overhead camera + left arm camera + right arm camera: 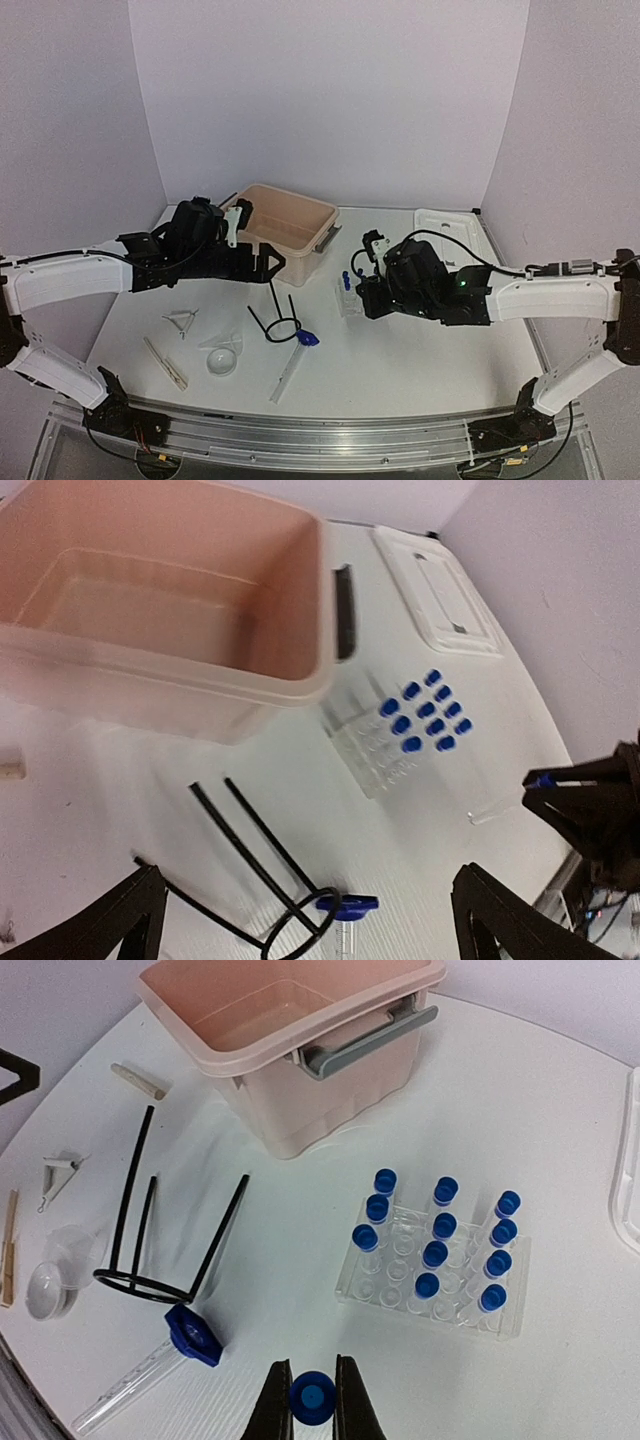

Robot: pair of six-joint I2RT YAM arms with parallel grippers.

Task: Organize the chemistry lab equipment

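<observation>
White surface, pale lavender walls behind. Right pincer (312, 1408) is pinched tight on a small clear blue-capped tube (313, 1394), held clear of the clear plastic tube rack (440, 1316), which stands just beyond it carrying rows of more capped tubes. Left pincer (308, 880) gapes fully wide with nothing in it, hanging over the black wire ring stand (216, 1240) that lies on its side, the beige plastic tub (150, 680) just past that.
</observation>
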